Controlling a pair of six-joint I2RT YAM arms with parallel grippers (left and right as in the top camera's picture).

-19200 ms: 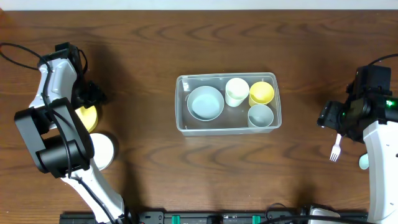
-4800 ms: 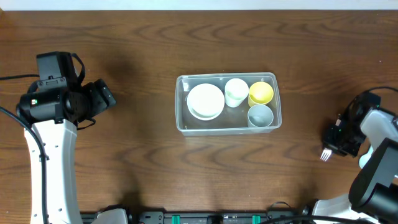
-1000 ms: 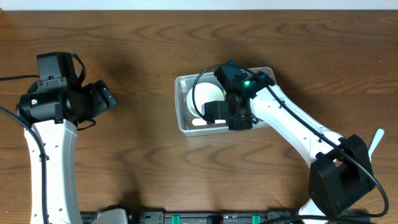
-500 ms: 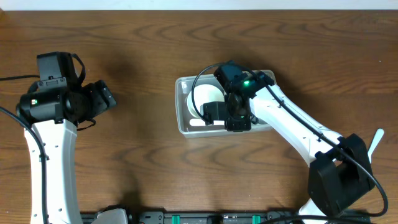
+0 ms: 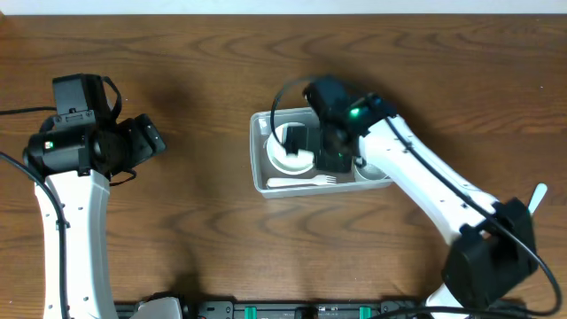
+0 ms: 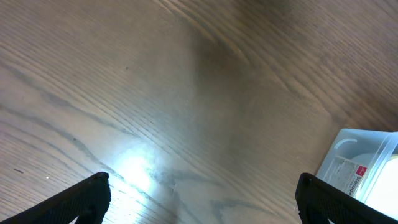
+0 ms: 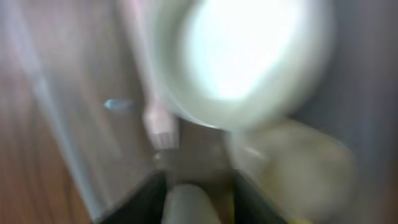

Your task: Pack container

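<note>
My feed is blurred: I see a white bowl (image 7: pixel 249 56) upper centre, a fork (image 7: pixel 160 126) just below-left, and the container (image 7: pixel 65 143) wall at left.

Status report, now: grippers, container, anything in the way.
Left gripper open, empty, away from container. Right gripper over it, too blurred to call. Bowl inside, fork along near wall. No obstruction seen.
</note>
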